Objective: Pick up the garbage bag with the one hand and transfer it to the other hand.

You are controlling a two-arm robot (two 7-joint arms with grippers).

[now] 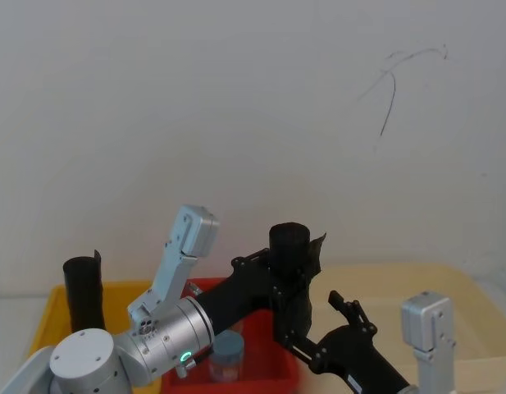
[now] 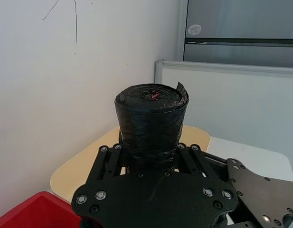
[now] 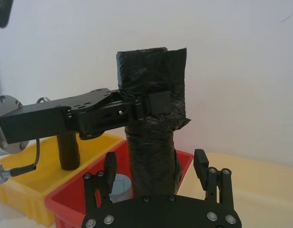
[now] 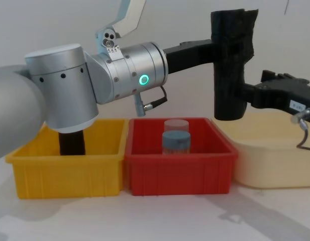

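Two tools meet at one upright garbage bag roll (image 3: 151, 66), which hangs in the air above the right end of the red bin (image 4: 180, 173). From the silver arm with the glowing green ring (image 4: 143, 80), the left tool (image 3: 145, 105) is clamped on the roll's upper half, its fingers pressed against both sides. Lower down is the right tool (image 3: 155, 172), slim and black with a small white label (image 4: 295, 104). Its fingers stand apart on either side of the roll's lower part, with a gap showing at each side. A clear jar (image 4: 176, 138) sits in the red bin. To its left, another black roll (image 4: 72, 143) stands in the yellow bin (image 4: 69, 175), and a cream tub (image 4: 275, 160) rests on the table (image 4: 144, 221) to its right
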